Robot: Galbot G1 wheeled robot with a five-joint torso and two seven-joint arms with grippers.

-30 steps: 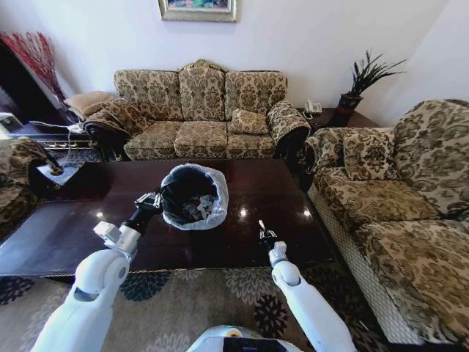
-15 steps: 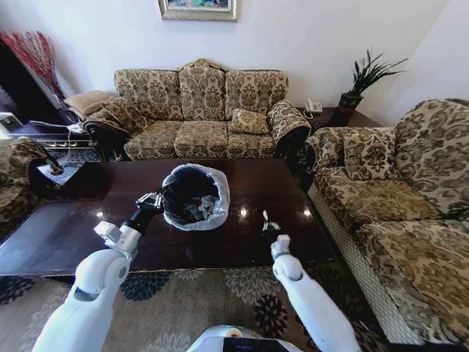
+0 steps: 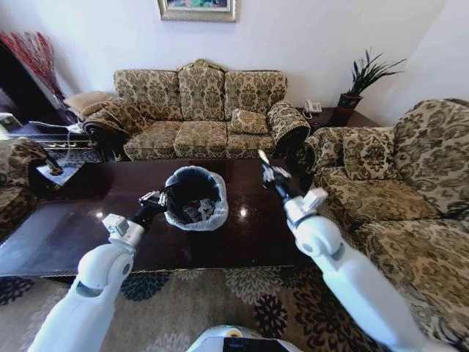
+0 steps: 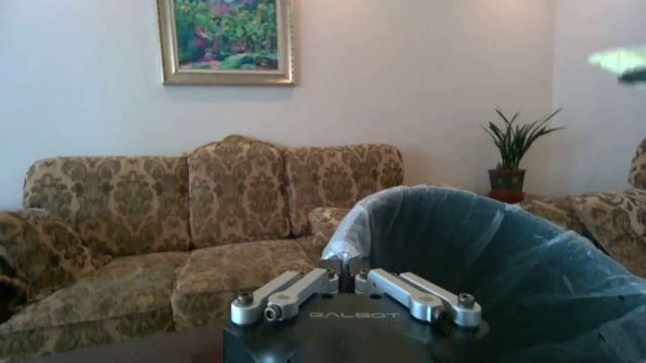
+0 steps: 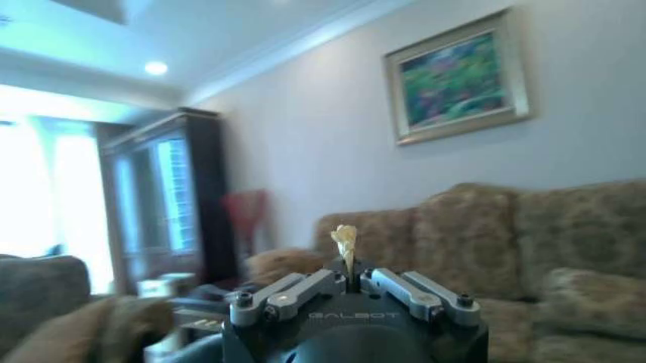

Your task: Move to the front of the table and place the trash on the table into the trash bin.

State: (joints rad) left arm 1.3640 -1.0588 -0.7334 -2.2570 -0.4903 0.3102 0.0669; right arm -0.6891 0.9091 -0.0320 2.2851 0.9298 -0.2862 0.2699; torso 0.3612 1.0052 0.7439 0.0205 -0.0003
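The trash bin [image 3: 195, 196], black with a whitish bag over its rim, stands on the dark brown table [image 3: 66, 235]. My left gripper [image 3: 154, 199] is shut on the bin's near left rim; in the left wrist view the left gripper [image 4: 346, 266] pinches the bag edge of the trash bin [image 4: 485, 257]. Several scraps of trash [image 3: 198, 211] lie inside the bin. My right gripper [image 3: 268, 173] is raised above the table to the right of the bin, shut on a small pale scrap [image 3: 262, 156]. That scrap [image 5: 346, 239] sticks up from the right gripper [image 5: 349, 278].
A patterned sofa [image 3: 201, 110] stands behind the table and another [image 3: 396, 191] to the right. A potted plant [image 3: 363, 81] sits on a corner side table. A patterned rug [image 3: 190, 293] lies under the table's near edge. An armchair [image 3: 15, 176] is at the left.
My right arm has lifted from the table's near right part and swung up and away with the scrap. The left gripper stays on the bin rim.
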